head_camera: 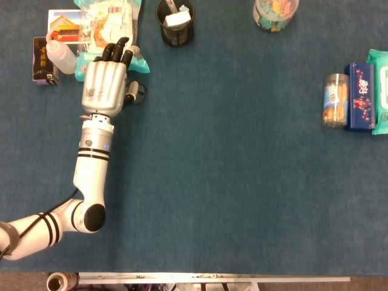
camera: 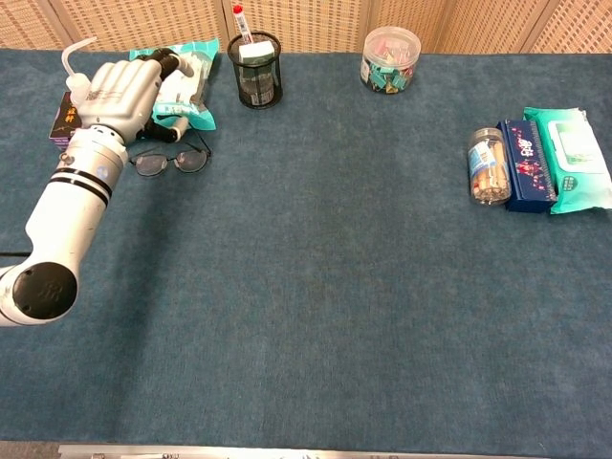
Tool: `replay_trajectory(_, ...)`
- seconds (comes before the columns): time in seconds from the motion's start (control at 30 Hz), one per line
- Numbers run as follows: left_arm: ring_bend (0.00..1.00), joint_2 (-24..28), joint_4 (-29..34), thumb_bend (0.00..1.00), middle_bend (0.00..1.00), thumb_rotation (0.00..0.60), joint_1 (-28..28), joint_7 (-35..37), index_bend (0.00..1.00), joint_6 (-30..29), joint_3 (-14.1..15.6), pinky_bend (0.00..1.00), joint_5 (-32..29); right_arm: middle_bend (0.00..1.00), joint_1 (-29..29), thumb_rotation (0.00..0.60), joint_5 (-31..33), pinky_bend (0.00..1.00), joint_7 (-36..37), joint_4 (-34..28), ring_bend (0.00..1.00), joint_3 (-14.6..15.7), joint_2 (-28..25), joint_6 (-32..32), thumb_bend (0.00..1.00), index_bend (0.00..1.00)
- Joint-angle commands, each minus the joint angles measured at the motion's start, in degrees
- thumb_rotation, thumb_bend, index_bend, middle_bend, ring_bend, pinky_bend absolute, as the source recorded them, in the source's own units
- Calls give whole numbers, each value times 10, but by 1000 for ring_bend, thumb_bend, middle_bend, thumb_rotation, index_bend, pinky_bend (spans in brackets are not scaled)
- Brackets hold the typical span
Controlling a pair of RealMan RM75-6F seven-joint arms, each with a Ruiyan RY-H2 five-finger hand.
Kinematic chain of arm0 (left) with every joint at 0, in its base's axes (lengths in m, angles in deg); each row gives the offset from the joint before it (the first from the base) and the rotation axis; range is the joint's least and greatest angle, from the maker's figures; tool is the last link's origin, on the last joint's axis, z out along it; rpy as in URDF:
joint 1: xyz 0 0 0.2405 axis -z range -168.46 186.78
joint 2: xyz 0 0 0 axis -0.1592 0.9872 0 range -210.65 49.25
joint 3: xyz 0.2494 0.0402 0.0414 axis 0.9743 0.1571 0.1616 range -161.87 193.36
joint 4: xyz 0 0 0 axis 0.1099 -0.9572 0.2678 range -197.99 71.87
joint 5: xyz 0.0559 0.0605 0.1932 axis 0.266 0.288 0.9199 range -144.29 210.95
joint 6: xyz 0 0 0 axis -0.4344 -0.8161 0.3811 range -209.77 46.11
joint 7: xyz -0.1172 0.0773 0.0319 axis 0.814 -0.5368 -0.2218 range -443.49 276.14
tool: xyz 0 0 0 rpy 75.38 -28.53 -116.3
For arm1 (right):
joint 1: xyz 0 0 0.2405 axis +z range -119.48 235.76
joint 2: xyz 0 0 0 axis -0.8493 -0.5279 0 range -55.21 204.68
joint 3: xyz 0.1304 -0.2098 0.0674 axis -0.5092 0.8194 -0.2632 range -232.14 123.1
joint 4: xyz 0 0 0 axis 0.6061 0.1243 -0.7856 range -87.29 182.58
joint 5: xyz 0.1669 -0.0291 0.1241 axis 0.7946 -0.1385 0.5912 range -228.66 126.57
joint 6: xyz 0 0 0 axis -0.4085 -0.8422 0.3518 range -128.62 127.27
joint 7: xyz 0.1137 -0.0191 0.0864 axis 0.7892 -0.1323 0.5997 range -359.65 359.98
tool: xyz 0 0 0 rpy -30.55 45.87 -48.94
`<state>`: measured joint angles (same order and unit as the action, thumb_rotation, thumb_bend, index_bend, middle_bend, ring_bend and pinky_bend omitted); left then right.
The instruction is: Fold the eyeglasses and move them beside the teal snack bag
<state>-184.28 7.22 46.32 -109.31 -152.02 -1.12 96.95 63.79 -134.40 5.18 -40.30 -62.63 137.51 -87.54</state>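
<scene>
The eyeglasses (camera: 172, 161), thin and dark-framed, lie on the blue cloth just in front of the teal snack bag (camera: 186, 86). In the head view only a lens edge of the eyeglasses (head_camera: 137, 92) shows past my left hand (head_camera: 105, 82), which hovers over them. My left hand (camera: 117, 91) holds nothing, and its dark fingertips (head_camera: 116, 50) reach over the lower edge of the teal snack bag (head_camera: 109, 18). The temples are open. My right hand is not in either view.
A white squeeze bottle (head_camera: 60, 56) and a small dark box (head_camera: 41, 59) stand left of the hand. At the back are a black mesh pen cup (head_camera: 176, 23) and a clear sweets jar (head_camera: 276, 13). Far right lie a biscuit jar (head_camera: 334, 100), blue box (head_camera: 359, 97) and wipes pack (head_camera: 381, 91).
</scene>
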Motion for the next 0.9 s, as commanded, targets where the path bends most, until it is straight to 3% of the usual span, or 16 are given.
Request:
replay_trajectory(0.03,186,6,15,360,157,600,-3,5,217,-7,4,461,10,337,0,600,0,540,0,0,316,0,0,1,174,226)
replay_trajectory(0.53,186,33,90,359,157,600,-4,-7,217,-24,5,461,31,337,-1,600,-1,540,2,-1,316,-1,-2,-3,174,226)
replay_trajectory(0.9,186,26,66,359,157,600,13,-34,218,-13,-15,461,1,337,-1,600,-1,540,1,0,316,0,0,-1,174,226)
